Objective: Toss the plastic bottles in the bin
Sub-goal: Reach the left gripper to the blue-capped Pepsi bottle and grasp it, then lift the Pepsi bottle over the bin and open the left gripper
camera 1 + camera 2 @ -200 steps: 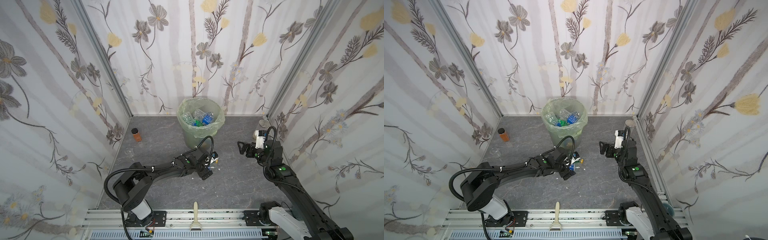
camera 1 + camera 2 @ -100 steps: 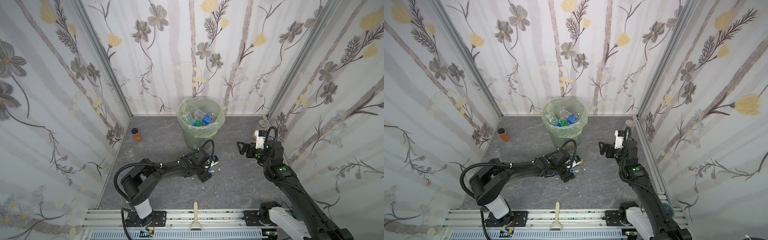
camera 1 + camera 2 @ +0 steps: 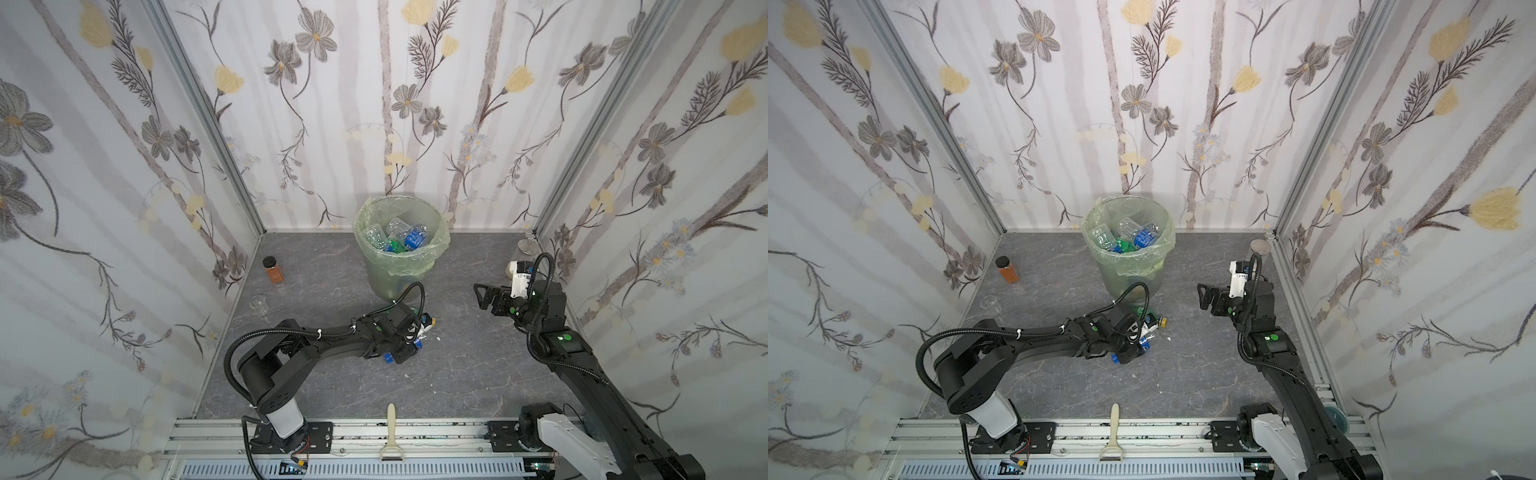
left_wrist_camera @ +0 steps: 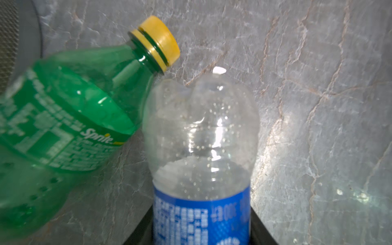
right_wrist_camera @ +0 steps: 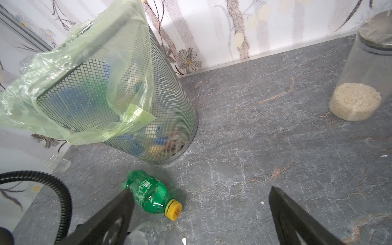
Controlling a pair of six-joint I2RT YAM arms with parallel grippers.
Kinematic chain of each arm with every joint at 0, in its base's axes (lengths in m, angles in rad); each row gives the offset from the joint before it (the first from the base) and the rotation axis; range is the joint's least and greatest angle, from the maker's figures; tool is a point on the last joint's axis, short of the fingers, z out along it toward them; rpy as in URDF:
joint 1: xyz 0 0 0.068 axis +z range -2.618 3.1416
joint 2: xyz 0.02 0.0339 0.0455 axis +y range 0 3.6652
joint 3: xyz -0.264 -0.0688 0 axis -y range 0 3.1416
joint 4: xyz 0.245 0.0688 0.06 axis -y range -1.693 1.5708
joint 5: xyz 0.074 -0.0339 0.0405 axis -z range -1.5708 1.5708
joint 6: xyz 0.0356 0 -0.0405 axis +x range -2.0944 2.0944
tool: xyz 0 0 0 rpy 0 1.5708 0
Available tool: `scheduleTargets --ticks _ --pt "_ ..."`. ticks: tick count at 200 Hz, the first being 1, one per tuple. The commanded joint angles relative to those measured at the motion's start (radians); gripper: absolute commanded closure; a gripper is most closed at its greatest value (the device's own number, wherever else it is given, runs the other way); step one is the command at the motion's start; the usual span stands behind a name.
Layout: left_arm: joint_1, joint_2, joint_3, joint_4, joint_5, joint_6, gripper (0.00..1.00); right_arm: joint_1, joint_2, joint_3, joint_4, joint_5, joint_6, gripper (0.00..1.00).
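Several plastic bottles [image 3: 409, 239] already lie in the bin [image 3: 444, 245] in a top view; two seem left on the desk [image 3: 457, 374]. Left wrist: left jaws clenched on the blue-labelled bottle [image 4: 201, 169], green bottle [image 4: 80, 110] just beside. Right wrist: right jaws released, empty.

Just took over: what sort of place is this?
Probably a staged test booth, not a home: wallpapered panels, robot arms bolted to a rail, a bin on stone-look floor.
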Motion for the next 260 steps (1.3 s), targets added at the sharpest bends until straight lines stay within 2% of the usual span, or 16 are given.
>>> scheduleTargets --ticks 1,23,62,90,116,138,167,185,206,215,233,247,260 --pt "-0.005 -0.065 -0.027 0.026 -0.039 -0.058 0.51 0.0 0.007 -0.005 0.065 -0.003 0.009 0.0" --pt "-0.005 -0.173 -0.084 0.035 -0.081 -0.11 0.5 -0.001 0.021 -0.014 0.073 -0.006 0.009 0.0" --pt "0.014 -0.394 -0.213 0.042 -0.252 -0.255 0.51 -0.004 0.069 -0.029 0.076 -0.032 0.014 0.0" --pt "0.033 -0.623 -0.293 0.06 -0.32 -0.384 0.51 -0.005 0.103 -0.026 0.065 -0.058 0.016 0.0" --pt "0.04 -0.786 -0.305 0.051 -0.371 -0.443 0.5 -0.004 0.123 -0.028 0.07 -0.081 0.019 0.0" --pt "0.055 -0.85 -0.245 0.023 -0.374 -0.448 0.48 -0.005 0.129 -0.034 0.048 -0.082 0.001 0.0" --pt "0.084 -0.768 -0.035 -0.04 -0.358 -0.431 0.5 -0.004 0.119 -0.056 0.053 -0.098 0.018 0.0" --pt "0.139 -0.61 0.194 -0.053 -0.279 -0.427 0.5 -0.004 0.119 -0.063 0.056 -0.115 0.02 0.0" --pt "0.28 -0.373 0.507 -0.056 -0.124 -0.463 0.5 -0.002 0.117 -0.063 0.051 -0.121 0.013 0.0" --pt "0.329 -0.272 0.628 -0.056 -0.087 -0.491 0.41 -0.001 0.111 -0.063 0.043 -0.123 0.008 0.0" --pt "0.374 -0.102 0.819 -0.067 -0.07 -0.503 0.02 0.003 0.092 -0.069 0.045 -0.132 0.008 0.0" --pt "0.379 -0.041 0.885 -0.072 -0.069 -0.487 0.0 0.01 0.082 -0.072 0.044 -0.152 0.008 0.0" --pt "0.379 -0.03 0.872 -0.072 -0.075 -0.48 0.0 0.02 0.078 -0.071 0.052 -0.163 0.005 0.0"
